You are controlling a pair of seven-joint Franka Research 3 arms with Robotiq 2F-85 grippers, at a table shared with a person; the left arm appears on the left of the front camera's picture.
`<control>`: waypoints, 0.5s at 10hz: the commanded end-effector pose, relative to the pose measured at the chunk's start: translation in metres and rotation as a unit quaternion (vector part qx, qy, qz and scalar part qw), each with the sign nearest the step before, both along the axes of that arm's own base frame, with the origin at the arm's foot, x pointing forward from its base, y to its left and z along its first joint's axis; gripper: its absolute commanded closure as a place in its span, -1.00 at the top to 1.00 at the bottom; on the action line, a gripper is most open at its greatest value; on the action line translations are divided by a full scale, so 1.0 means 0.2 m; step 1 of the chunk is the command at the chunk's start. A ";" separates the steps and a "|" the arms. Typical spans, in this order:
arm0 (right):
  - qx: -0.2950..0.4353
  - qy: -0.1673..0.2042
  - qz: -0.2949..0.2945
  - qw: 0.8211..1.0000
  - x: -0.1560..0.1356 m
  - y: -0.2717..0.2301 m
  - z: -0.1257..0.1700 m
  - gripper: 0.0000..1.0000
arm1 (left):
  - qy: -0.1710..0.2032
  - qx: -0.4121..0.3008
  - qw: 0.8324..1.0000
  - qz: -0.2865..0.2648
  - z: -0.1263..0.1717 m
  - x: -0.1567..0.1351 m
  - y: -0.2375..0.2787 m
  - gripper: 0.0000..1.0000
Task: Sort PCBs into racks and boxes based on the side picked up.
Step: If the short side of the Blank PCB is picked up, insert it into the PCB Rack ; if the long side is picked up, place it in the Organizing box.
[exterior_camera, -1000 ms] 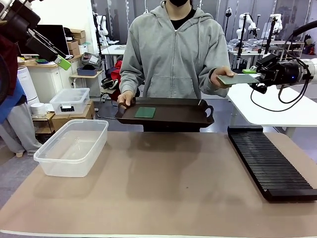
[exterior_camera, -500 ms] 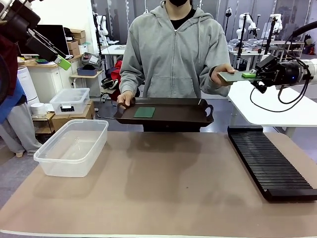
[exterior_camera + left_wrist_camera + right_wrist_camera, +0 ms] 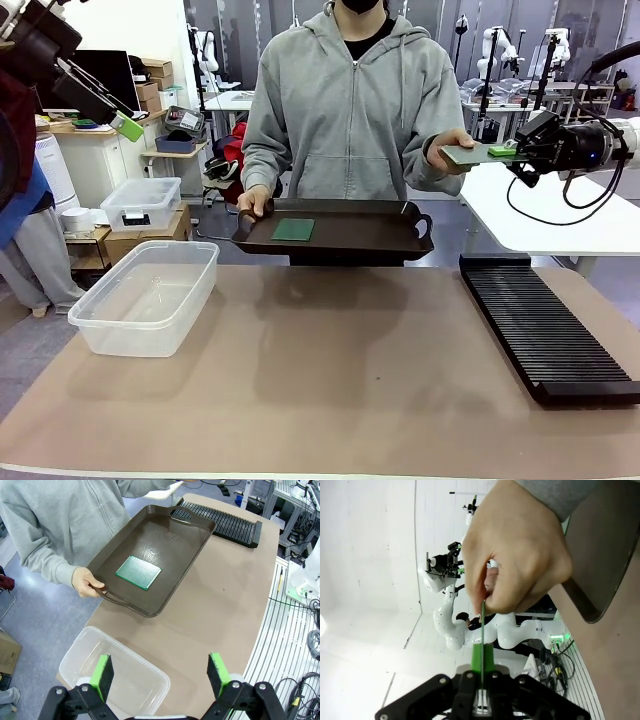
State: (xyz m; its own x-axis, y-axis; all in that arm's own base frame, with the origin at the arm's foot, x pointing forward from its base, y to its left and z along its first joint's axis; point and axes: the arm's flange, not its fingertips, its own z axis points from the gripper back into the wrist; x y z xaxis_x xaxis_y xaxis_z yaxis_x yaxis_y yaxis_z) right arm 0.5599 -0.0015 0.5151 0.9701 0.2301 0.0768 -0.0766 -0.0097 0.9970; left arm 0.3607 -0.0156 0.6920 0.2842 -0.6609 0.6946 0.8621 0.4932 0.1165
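Observation:
A person across the table holds a dark brown tray [image 3: 350,240] by one handle, with one green PCB [image 3: 293,229] lying flat on it. The person's other hand [image 3: 450,148] holds out a second PCB [image 3: 472,154], and my right gripper [image 3: 505,151] is shut on its far edge. In the right wrist view that PCB [image 3: 482,625] stands edge-on between my shut green pads [image 3: 482,661], pinched from above by the person's hand [image 3: 520,555]. My left gripper [image 3: 161,675] hangs open high over the clear box [image 3: 120,680], looking down at the tray PCB [image 3: 139,572]. The black rack [image 3: 545,330] lies at the right.
The clear box [image 3: 145,295] stands at the table's left. A smaller lidded clear box [image 3: 140,203] sits on a stand behind it. A white table [image 3: 560,220] is beyond the rack. My left gripper [image 3: 125,125] stays high at the upper left.
My right gripper has shut on the PCB that the person holds out. The tray has shifted slightly. The left arm has not moved.

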 end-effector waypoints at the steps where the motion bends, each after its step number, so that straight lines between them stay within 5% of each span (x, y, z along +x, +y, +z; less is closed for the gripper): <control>1: 0.006 -0.005 0.009 1.000 -0.01 0.01 0.00 -1.00 | -0.002 0.000 1.000 0.000 -0.01 0.00 0.00 1.00; 5: 0.006 -0.005 0.009 1.000 -0.01 0.01 0.00 -1.00 | -0.002 0.000 1.000 0.000 -0.01 0.00 0.00 1.00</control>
State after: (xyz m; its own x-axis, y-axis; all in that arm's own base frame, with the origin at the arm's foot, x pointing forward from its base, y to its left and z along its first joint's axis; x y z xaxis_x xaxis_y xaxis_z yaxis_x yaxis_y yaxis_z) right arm 0.5593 -0.0008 0.5152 0.9689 0.2353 0.0766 -0.0758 -0.0127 0.9970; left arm 0.3607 -0.0156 0.6920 0.2842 -0.6609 0.6946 0.8621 0.4932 0.1165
